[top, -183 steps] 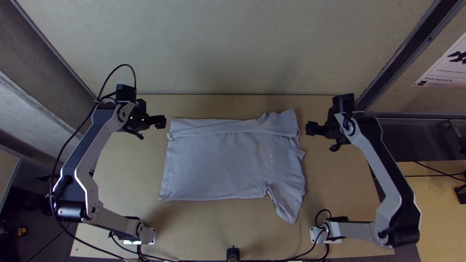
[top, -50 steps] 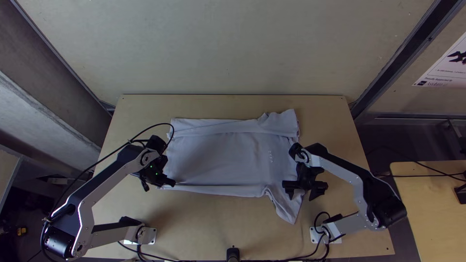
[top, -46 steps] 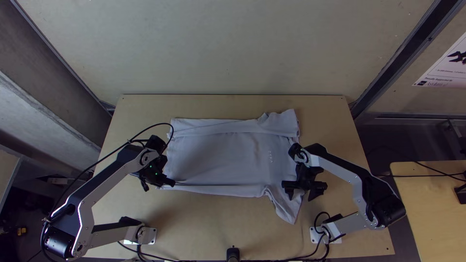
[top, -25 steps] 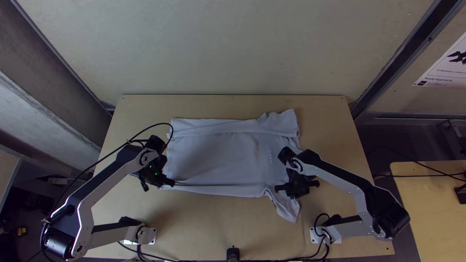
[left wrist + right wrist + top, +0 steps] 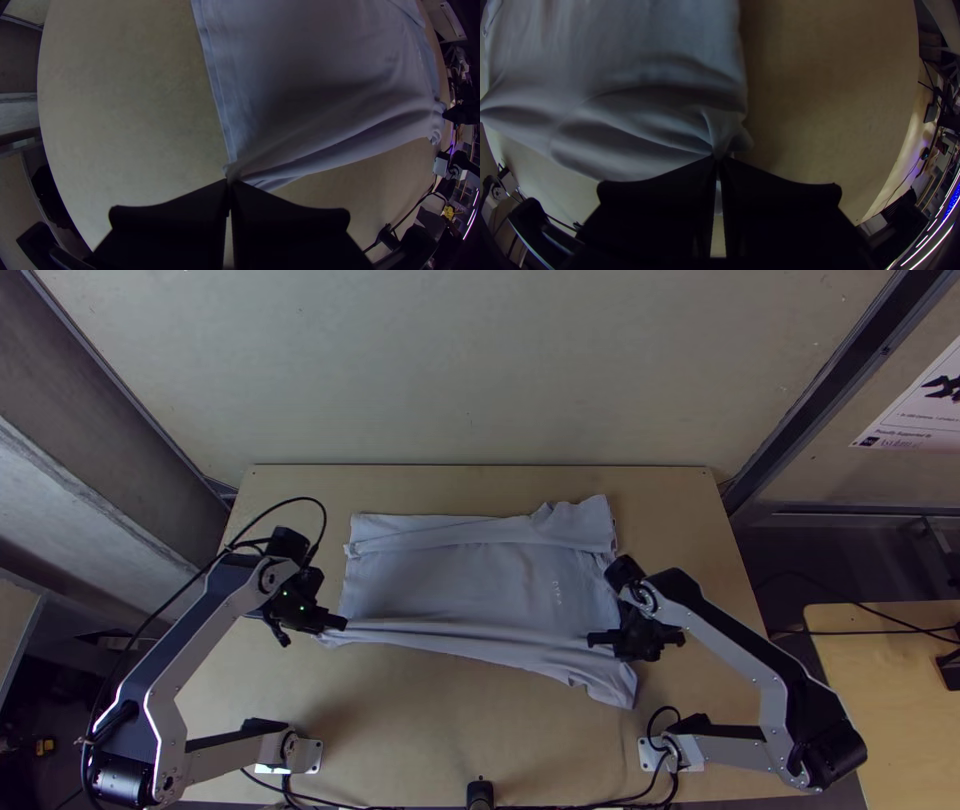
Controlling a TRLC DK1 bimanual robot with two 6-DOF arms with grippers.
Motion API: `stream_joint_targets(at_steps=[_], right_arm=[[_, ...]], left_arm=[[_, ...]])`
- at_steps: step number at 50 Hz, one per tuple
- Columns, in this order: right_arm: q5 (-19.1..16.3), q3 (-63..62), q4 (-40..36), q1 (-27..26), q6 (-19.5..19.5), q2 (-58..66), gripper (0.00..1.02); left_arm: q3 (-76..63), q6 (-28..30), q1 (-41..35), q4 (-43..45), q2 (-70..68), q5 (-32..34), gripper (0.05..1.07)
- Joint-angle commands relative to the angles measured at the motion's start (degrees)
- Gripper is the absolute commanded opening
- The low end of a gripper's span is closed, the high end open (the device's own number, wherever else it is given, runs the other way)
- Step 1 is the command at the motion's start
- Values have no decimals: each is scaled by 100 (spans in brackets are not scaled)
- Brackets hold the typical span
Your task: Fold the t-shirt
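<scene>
We are looking down on a pale t-shirt (image 5: 450,580) lying across the middle of a light wooden table (image 5: 400,730). It is mostly flat, with a band of fabric turned over along its far side and its near side gathered into long creases.

The left gripper (image 5: 229,182) is closed tight on the near corner at the hemmed end; its 2 black fingertips meet, with cloth pinched between them. The right gripper (image 5: 717,159) is clenched too, its 2 fingertips nipping a bunched tuck near the other end of the near side. Just past it, a loose flap (image 5: 612,682), perhaps a sleeve, lies toward the table's near edge.

We judge that the grippers hold the 2 ends so the near side can be lifted as a single line – creases run between the pinches, suggesting light tension. The next move probably carries this side over toward the far band. The right-hand grip takes in only a small tuck – it might slip, or leave the flap trailing outside the fold.
</scene>
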Motion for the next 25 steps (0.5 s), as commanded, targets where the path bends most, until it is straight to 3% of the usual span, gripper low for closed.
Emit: stream_joint_targets(at_steps=[1, 25], right_arm=[[168, 109, -234, -237, -126, -112, 3], [414, 1453, -295, -624, -275, 186, 3]], left_arm=[[102, 277, 203, -191, -158, -49, 8], [612, 198, 211, 222, -61, -49, 8]])
